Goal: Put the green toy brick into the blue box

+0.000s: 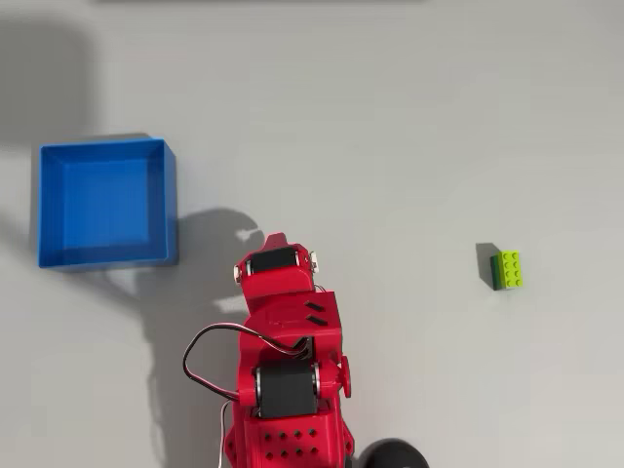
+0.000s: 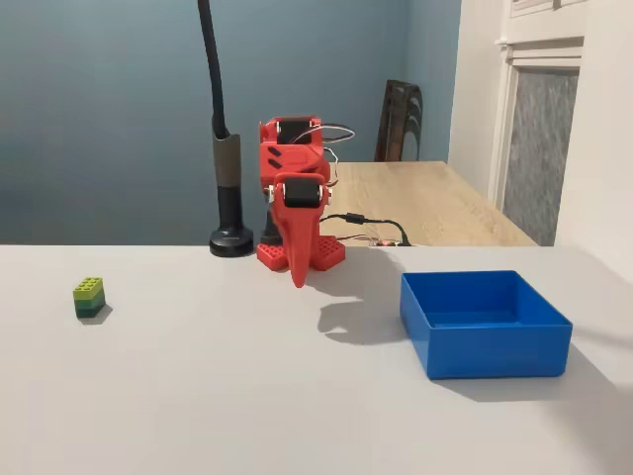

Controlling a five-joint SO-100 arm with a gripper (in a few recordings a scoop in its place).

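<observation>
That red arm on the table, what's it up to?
Nothing is being handled right now. The red arm's gripper hangs pointing down near its base, fingers together and empty. The green toy brick sits alone on the table, well to the arm's right in the overhead view. The blue box stands empty on the opposite side.

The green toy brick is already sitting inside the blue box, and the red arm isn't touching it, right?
Not quite. The green toy brick is not inside the blue box; the overhead view shows it out on the bare table, far from the box on the arm's other side. The rest is right: the red arm isn't touching it.
</observation>
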